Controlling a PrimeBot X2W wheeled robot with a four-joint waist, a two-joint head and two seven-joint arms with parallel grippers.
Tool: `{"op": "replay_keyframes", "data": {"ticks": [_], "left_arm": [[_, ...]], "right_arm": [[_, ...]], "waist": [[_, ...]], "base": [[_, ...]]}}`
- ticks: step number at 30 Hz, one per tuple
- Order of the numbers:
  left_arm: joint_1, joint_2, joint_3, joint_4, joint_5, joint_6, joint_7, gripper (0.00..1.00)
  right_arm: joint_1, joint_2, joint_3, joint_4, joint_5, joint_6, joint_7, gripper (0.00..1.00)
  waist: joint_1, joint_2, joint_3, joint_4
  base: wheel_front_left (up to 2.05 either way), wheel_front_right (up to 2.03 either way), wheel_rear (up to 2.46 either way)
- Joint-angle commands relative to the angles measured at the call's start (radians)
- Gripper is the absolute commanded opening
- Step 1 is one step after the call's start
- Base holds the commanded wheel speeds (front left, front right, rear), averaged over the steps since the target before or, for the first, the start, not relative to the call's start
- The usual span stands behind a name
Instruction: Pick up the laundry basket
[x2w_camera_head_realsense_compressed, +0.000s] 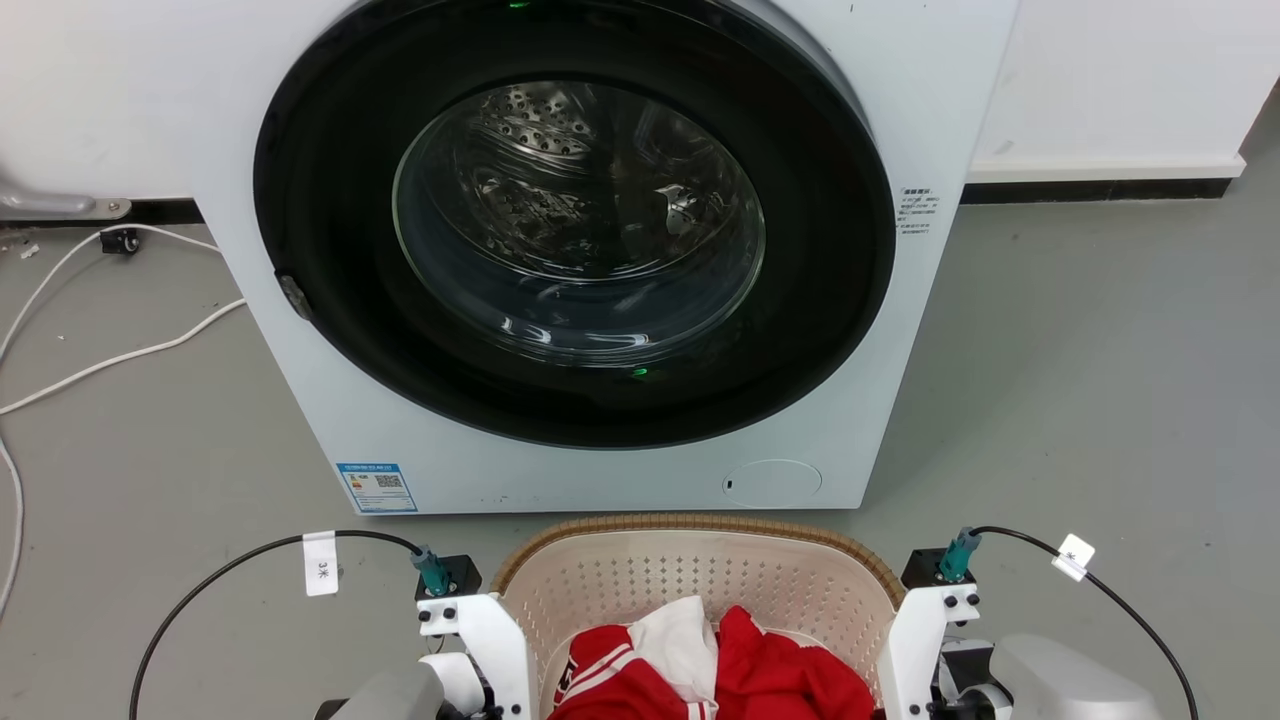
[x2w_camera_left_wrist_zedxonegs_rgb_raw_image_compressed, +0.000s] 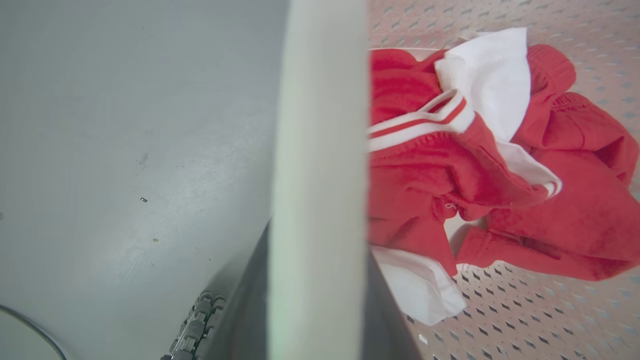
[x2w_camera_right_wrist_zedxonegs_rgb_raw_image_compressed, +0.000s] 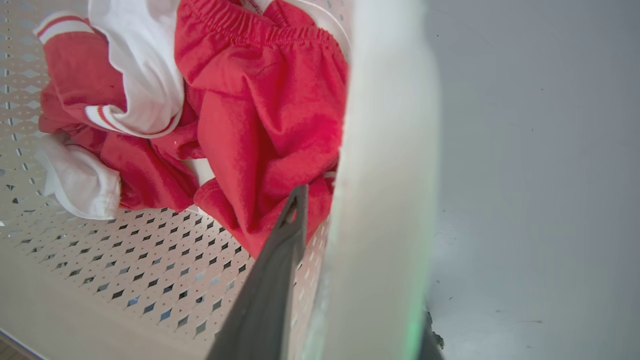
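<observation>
the laundry basket (x2w_camera_head_realsense_compressed: 700, 578) sits on the floor (x2w_camera_head_realsense_compressed: 1100, 400) before the washing machine (x2w_camera_head_realsense_compressed: 560, 485). left tool (x2w_camera_left_wrist_zedxonegs_rgb_raw_image_compressed: 320, 250) and right tool (x2w_camera_right_wrist_zedxonegs_rgb_raw_image_compressed: 365, 260) each clamp a white side handle (x2w_camera_left_wrist_zedxonegs_rgb_raw_image_compressed: 320, 100); raise both together so it rides level.

What I can read from the head camera

I make out "3米" on the white tag (x2w_camera_head_realsense_compressed: 320, 565) of the left cable (x2w_camera_head_realsense_compressed: 250, 554); the washing machine (x2w_camera_head_realsense_compressed: 600, 480) carries a blue sticker (x2w_camera_head_realsense_compressed: 377, 487) and side print (x2w_camera_head_realsense_compressed: 917, 210), both too small.
</observation>
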Motion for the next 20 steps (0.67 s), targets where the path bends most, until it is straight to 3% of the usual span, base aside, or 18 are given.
{"op": "replay_keyframes", "data": {"ticks": [1,20], "left_arm": [[0.006,-0.019,-0.003,-0.008,-0.005,-0.006,-0.004,0.0],[0.001,-0.019,-0.029,-0.008,-0.029,-0.003,-0.016,0.0]], "right_arm": [[-0.007,0.031,0.002,-0.017,0.007,0.017,-0.002,0.0],[-0.002,0.031,0.006,-0.017,0.006,0.017,-0.009,0.0]], "waist": [[-0.0001,0.0,0.0,0.0],[-0.0001,0.0,0.004,0.004]], "base": [[0.0,0.0,0.0],[0.0,0.0,0.0]]}}
